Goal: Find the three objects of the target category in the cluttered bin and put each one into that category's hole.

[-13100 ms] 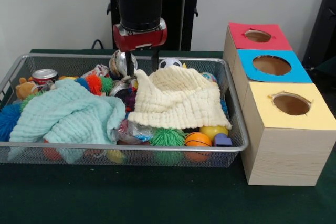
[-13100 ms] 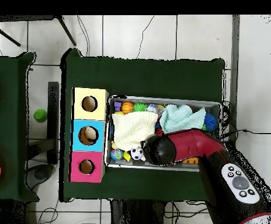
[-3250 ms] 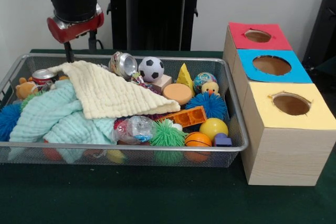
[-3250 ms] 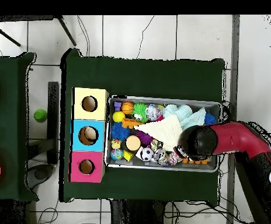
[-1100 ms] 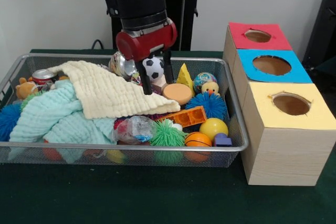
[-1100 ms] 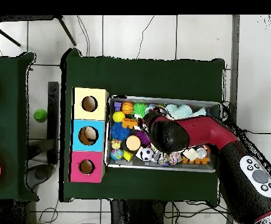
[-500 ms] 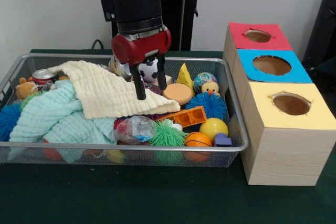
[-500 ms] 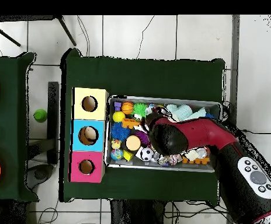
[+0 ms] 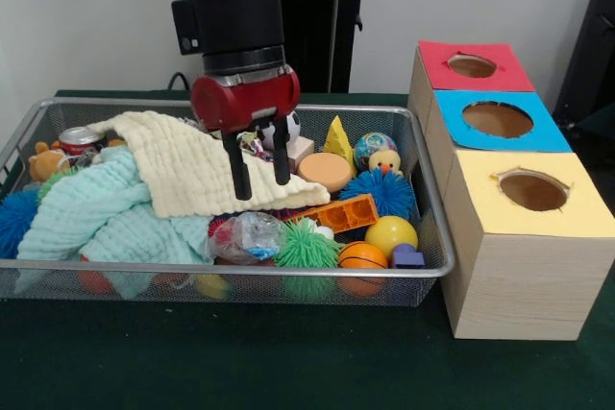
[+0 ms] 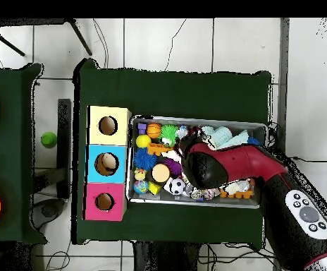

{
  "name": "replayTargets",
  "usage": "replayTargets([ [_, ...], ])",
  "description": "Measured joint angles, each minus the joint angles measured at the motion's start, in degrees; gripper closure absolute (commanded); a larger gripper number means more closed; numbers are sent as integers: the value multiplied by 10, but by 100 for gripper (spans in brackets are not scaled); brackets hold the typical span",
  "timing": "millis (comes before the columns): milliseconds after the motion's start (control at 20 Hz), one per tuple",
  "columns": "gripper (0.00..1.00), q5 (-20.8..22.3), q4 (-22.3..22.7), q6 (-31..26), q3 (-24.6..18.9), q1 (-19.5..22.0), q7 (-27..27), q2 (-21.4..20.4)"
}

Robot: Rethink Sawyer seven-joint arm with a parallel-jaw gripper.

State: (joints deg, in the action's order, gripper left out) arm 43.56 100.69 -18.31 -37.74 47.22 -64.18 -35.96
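Two spread fingers of the end effector (image 9: 258, 176) empty, tips over cream cloth (image 9: 192, 175); wire bin (image 9: 432, 237) packed with toys

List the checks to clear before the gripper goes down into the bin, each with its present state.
1. Gripper open: ok, fingers apart.
2. Gripper empty: ok, nothing between the fingers.
3. Cream cloth clear of the fingers: not ok, its edge lies right at the fingertips.
4. Target object identified: cannot tell, the category is not shown.
5. Holes of the red box, blue box and yellow box unblocked: ok.
6. Orange brick reachable: ok, uncovered.
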Motion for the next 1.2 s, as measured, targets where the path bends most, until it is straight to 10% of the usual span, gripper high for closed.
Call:
replayTargets([
  [1200,0,34,-63,12,75,-51,0,58],
])
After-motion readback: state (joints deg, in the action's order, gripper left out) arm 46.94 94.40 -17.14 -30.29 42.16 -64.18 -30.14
